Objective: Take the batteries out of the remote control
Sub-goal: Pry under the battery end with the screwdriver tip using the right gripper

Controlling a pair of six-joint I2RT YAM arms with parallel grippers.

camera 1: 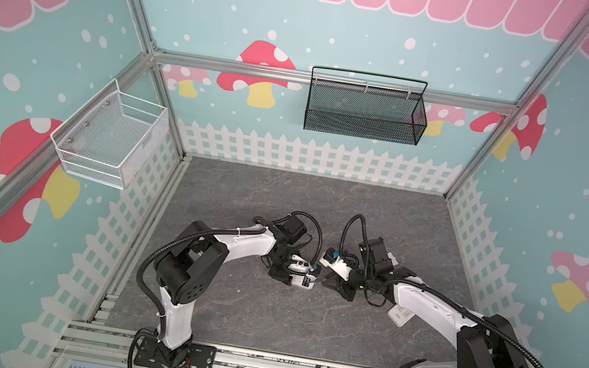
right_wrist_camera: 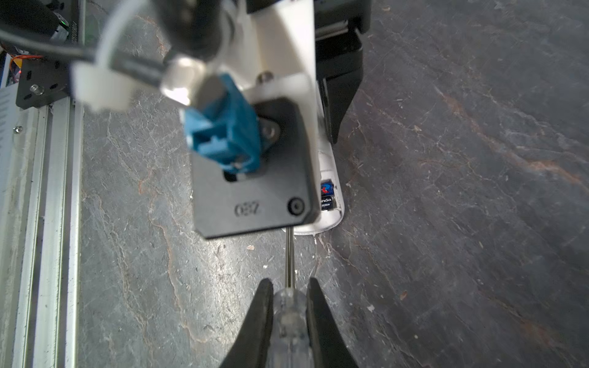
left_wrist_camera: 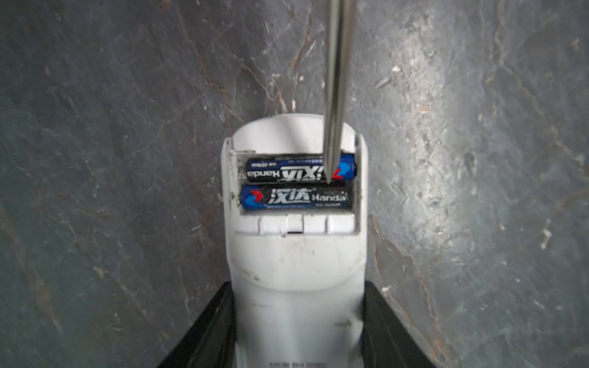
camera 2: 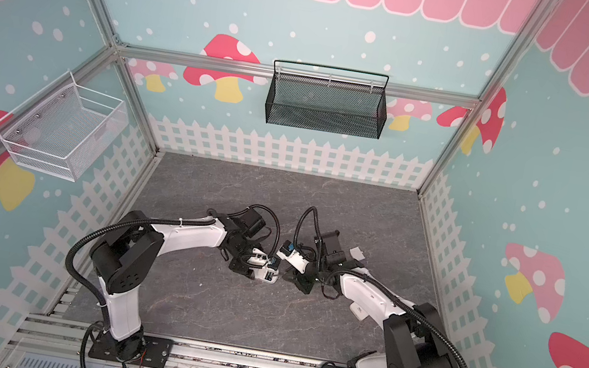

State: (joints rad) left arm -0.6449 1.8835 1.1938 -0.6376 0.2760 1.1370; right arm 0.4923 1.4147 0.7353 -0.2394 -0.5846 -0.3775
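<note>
Right gripper (right_wrist_camera: pixel 290 284) clamps screwdriver (right_wrist_camera: pixel 288 318) | left gripper (left_wrist_camera: pixel 298 288) grips remote control (left_wrist_camera: pixel 296 270) | step: tip between batteries (left_wrist_camera: pixel 296 198) (both seated); next you'd lever one up gently

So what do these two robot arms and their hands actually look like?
The left arm and right arm match: smooth white shells between chunky black joints, on black base plates, each trailed by a ribbed black hose. The left hand and right hand have tapered black fingers. A blue plug sits behind the left wrist camera.
</note>
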